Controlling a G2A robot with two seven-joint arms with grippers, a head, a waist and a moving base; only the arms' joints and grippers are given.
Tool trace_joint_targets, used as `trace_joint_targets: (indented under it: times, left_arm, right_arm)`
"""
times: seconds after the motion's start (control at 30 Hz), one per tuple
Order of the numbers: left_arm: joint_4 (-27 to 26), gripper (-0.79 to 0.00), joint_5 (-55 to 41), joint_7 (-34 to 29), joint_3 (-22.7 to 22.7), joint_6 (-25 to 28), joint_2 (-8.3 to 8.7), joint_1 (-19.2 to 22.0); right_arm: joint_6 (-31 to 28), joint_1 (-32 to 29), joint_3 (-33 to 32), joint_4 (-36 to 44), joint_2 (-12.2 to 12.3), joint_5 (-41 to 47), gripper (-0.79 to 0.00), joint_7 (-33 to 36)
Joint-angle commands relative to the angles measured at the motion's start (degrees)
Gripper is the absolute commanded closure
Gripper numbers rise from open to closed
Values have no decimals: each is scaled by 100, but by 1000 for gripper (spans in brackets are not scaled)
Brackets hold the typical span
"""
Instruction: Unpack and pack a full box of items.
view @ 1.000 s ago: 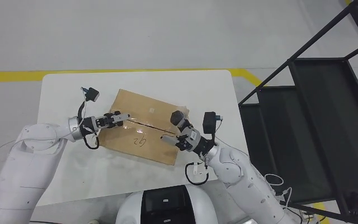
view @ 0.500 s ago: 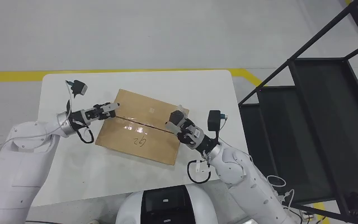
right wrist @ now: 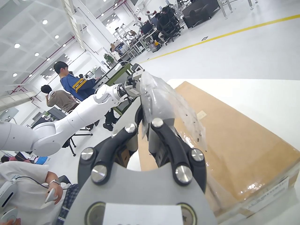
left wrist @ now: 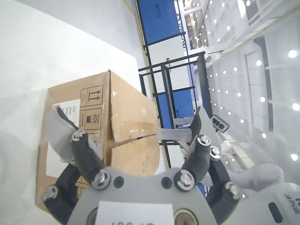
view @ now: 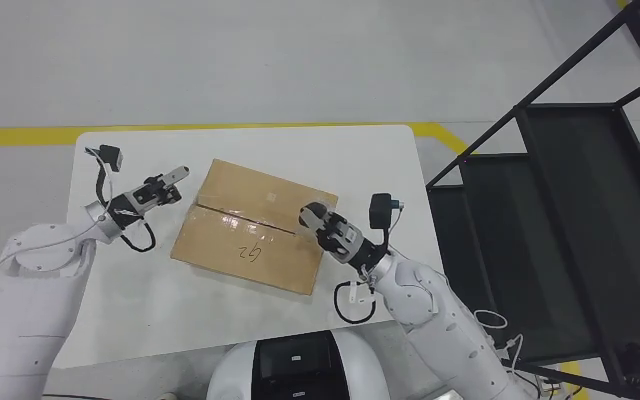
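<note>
Brown cardboard makes up the closed box (view: 255, 225), which lies flat on the white bench (view: 375, 160) between the two grippers. The left gripper (left wrist: 128, 121) hangs just off one short end of it, fingers spread wide and holding nothing. That end of the box stands directly ahead of it, apart from both fingertips. In the left wrist view the gripper's own body cuts off the lower part of the near face, and the handling symbols on that face are clear to make out. Clear tape (view: 245, 218) runs along the lid seam, and at the end ahead of the left gripper the seam gapes slightly.

The right gripper (view: 313, 215) sits at the opposite end, over the top edge by a corner, its fingers drawn close together. Whether it touches the cardboard cannot be told. Crumpled clear film (right wrist: 172, 104) drapes over one fingertip and hides it. It is unclear whether the film is pinched between the fingers or only stuck to one. The box top stretches away beside this gripper, and the gripper's mount cuts off its nearest corner.
</note>
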State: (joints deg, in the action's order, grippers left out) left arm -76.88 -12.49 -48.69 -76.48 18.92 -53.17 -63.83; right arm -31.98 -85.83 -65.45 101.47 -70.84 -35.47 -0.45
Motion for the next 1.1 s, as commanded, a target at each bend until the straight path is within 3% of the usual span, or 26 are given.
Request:
trace_joint_targets:
  times: [0.0,0.4,0.7,1.07]
  left_arm:
    - [-15,-785,47,-71,196,-46,-34,43]
    - [-166,-785,154,-108,810,-205,-186,272]
    - [-74,-785,25,-183,858,-204,-226,348]
    - [-116,-785,-60,-236,787,-216,-234,295]
  right_arm:
    - [16,15,3,-30,-3,21,0,14]
    - [123,-92,-65,-95,15,-34,0,155]
    - [412,49,197,-438,-35,-383,0,133]
    - [708,387,616,-892,-158,-1017,0,-459]
